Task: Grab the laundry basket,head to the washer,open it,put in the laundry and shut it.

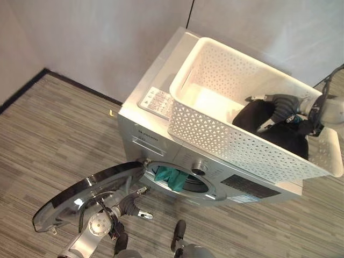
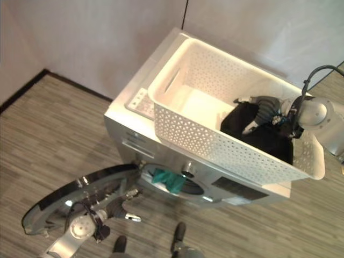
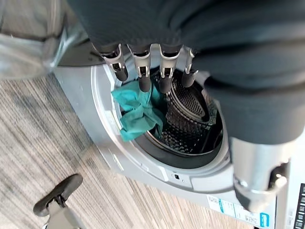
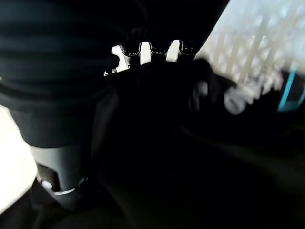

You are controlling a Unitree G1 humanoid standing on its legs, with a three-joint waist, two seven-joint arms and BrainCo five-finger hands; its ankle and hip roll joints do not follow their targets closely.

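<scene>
Right hand point(image 2: 252, 124) down in the laundry basket point(image 2: 177, 129) atop the washer point(image 1: 161, 137), fingers spread over the black garment point(image 2: 258, 131), grip unreadable. Left hand point(image 1: 138, 210) slack-fingered, empty, below the open door point(image 1: 80, 196); teal cloth point(image 3: 136, 112) draped over the drum's rim.

Right hand over dark laundry

The right hand point(image 4: 143, 52) reaches down onto a black garment point(image 4: 190, 167), its silver fingers point(image 4: 145, 53) spread over the cloth. Beyond it stands the white perforated wall of the laundry basket point(image 4: 257, 47).
</scene>
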